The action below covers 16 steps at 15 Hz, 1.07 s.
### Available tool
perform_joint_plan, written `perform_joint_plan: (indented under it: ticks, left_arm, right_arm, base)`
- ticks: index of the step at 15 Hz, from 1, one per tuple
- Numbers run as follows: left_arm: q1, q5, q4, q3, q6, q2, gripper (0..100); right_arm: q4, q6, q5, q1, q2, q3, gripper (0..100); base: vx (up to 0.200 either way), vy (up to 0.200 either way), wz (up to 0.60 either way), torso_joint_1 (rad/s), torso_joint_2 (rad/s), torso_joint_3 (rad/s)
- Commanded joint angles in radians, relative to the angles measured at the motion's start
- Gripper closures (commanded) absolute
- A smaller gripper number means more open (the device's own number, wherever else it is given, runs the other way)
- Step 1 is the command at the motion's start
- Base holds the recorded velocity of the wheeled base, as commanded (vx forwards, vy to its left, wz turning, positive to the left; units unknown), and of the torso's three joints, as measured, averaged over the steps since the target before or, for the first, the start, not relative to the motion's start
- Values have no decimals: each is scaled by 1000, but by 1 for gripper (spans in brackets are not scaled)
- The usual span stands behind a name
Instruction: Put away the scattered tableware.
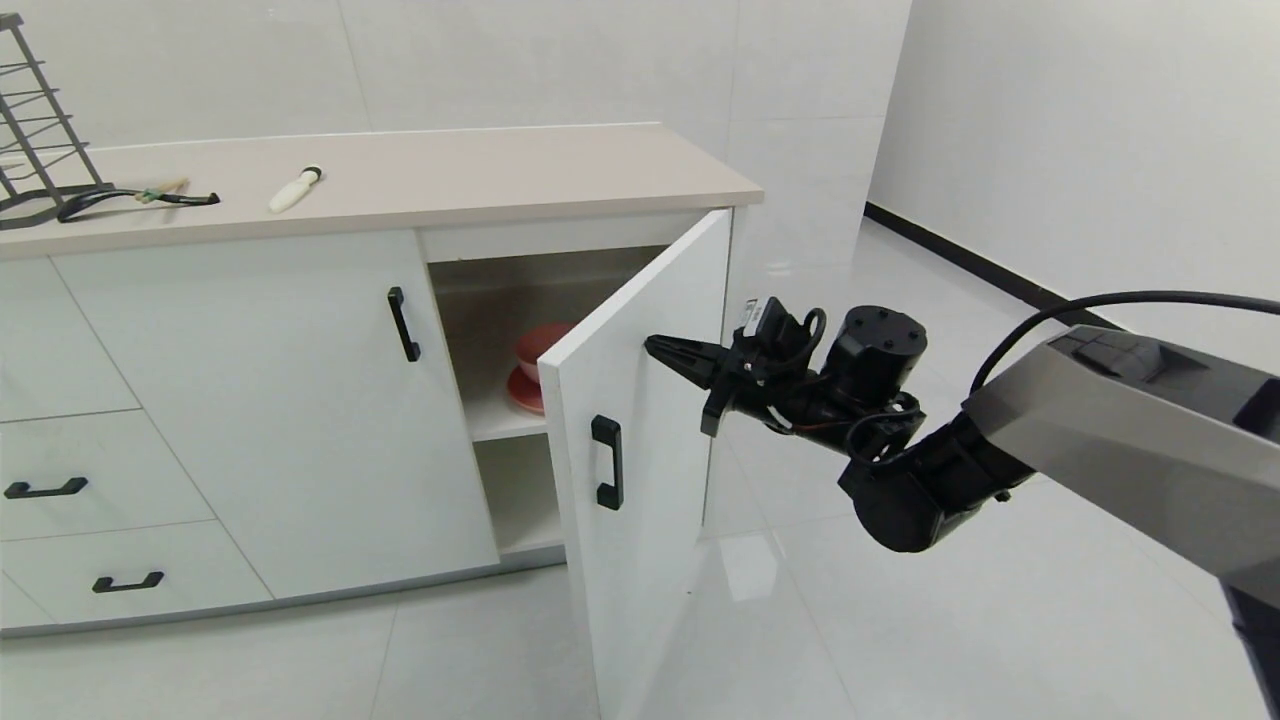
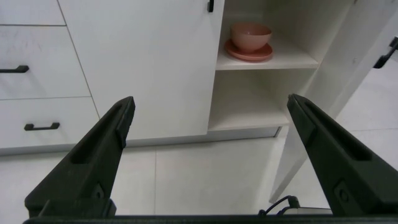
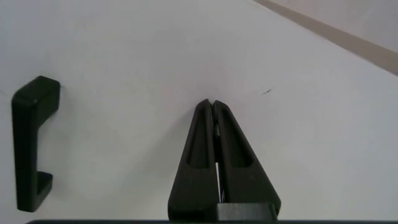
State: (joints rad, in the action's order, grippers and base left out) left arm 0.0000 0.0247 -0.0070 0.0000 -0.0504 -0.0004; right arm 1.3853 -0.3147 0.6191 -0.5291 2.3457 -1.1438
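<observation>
1. Check the stored items. A pink bowl (image 1: 540, 348) sits on a pink plate (image 1: 519, 392) on the upper shelf (image 1: 500, 420) of the cabinet. Treat these two pieces as put away.

2. Check the right gripper (image 1: 657, 348). Its fingers are pressed together with nothing between them. The tip touches the outer face of the cabinet door (image 1: 640, 500), above and beside the black door handle (image 1: 607, 462). The door stands about half open. This contact suggests a push to swing the door shut, or a release after opening it. You cannot tell which from this moment alone.

3. Check the left gripper (image 2: 210, 102). Its fingers are spread wide and hold nothing. It hangs in front of the cabinet, well apart from the shelf, facing the bowl and plate.

4. Check the countertop (image 1: 450, 170). A white-handled utensil (image 1: 295, 188) lies near the middle. A black-handled utensil (image 1: 130, 198) lies to its left, just beside a wire rack (image 1: 35, 130). A small wooden-tipped item lies across it, too small to identify.

5. Judge progress. The task appears partly complete. If the countertop items count as scattered tableware, expect further pick-and-place cycles. Neither arm is positioned over them now.
</observation>
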Motion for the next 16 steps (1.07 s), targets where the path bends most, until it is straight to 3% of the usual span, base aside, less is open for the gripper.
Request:
perform_joint_plan:
  ticks: [1,6,9,10,12,14,15,16]
  left_arm:
    - [0,0,-1,0,0,0,0]
    - [0,1,-1,0,0,0,0]
    - [0,1,-1,0,0,0,0]
    - [0,1,-1,0,0,0,0]
    - [0,1,-1,0,0,0,0]
    - [0,1,-1,0,0,0,0]
    - [0,1,-1,0,0,0,0]
    - [0,1,-1,0,0,0,0]
  right_arm:
    - [-2,0,2,5,72,-79,100]
    - [1,2,2,17,142,-212,100]
    - [34,9,8,43,93,-188,100]
    - [37,17,11,60,40,-125,100]
    - [43,14,16,95,-151,168,100]
    - [52,-12,21,112,-411,570,100]
    - [52,-21,24,113,-487,671,100]
    - [46,-32,31,141,-715,898,100]
  base:
    - [0,0,0,0,0,0]
    - [0,0,0,0,0,0]
    - [0,0,0,0,0,0]
    - [0,0,0,0,0,0]
    - [0,0,0,0,0,0]
    - [0,0,0,0,0,0]
    - [0,0,0,0,0,0]
    - [0,0,0,0,0,0]
